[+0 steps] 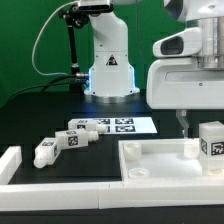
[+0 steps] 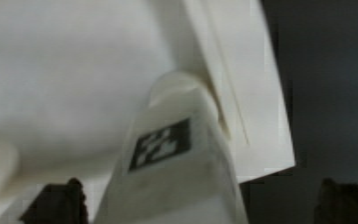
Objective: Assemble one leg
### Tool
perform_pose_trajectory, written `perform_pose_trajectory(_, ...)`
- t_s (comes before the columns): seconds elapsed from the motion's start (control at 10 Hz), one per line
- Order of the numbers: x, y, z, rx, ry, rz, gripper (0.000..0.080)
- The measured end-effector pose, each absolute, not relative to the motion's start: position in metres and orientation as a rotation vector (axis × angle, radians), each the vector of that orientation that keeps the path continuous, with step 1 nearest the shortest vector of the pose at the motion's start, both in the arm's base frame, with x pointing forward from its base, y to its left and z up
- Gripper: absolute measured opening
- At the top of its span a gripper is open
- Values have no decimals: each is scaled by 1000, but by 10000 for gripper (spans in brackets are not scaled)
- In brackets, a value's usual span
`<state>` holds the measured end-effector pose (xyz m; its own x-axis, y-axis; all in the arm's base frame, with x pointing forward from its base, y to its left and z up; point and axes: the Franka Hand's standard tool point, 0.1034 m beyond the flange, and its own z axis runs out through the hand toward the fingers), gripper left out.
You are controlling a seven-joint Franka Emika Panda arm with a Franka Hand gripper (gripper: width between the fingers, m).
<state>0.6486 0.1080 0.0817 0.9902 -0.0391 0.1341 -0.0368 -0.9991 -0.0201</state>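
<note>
One leg [image 1: 211,141], a stubby white post with a black-and-white tag, stands upright in the corner of the large white tray-shaped part [image 1: 150,160] on the exterior view's right. My gripper [image 1: 197,121] hangs just above and around it, with one dark finger [image 1: 183,121] showing beside it. In the wrist view the leg [image 2: 172,150] lies between my two fingertips [image 2: 62,200], with gaps on both sides. The gripper [image 2: 202,203] is open and touches nothing. The tray's raised rim [image 2: 229,70] runs beside the leg.
Three more legs lie on the black table on the exterior view's left [image 1: 45,152], [image 1: 70,140], [image 1: 82,126]. The marker board [image 1: 125,125] lies behind them, in front of the arm's base [image 1: 108,70]. A white L-shaped barrier [image 1: 12,160] borders the front left.
</note>
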Motion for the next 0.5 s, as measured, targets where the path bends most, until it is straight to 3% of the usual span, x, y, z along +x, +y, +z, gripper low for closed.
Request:
perform_pose_trajectory(0.2,648,109,81,-3100,191,-204,649)
perform_pose_trajectory(0.5,648,108,81,-3078,358,-201,283)
